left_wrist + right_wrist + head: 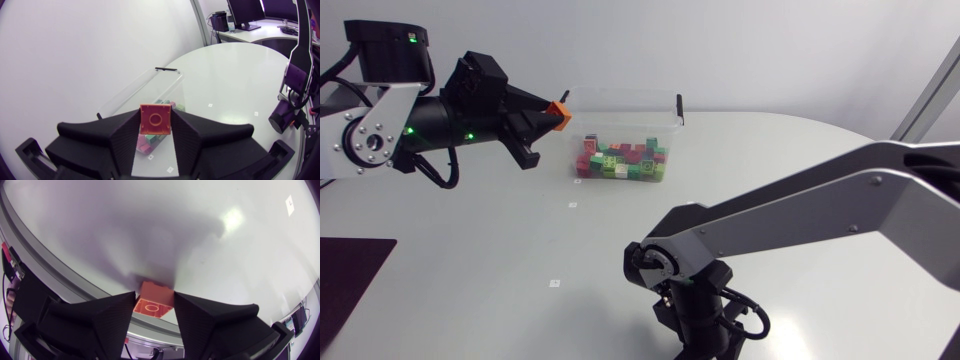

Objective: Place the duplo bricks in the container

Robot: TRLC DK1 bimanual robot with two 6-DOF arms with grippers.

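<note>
While the left claw [155, 121] pinches an orange brick [557, 113] from two sides, it hangs in the air just beside the left end of the clear box [625, 89], at about the height of the rim. I judge that the step in hand is the carrying of this brick to the box. The next move calls for a little more reach, so that the brick comes over the opening, and only then for spreading the fingers.

The brick is small and square, with one round ring on the face toward the wrist camera. The box has thin clear walls, and a heap of green, red and pink bricks [620, 162] lies on its bottom.

Further out, the right claw [154, 304] is low over the table [470, 220] and seems pressed on a red brick [152, 301].
</note>
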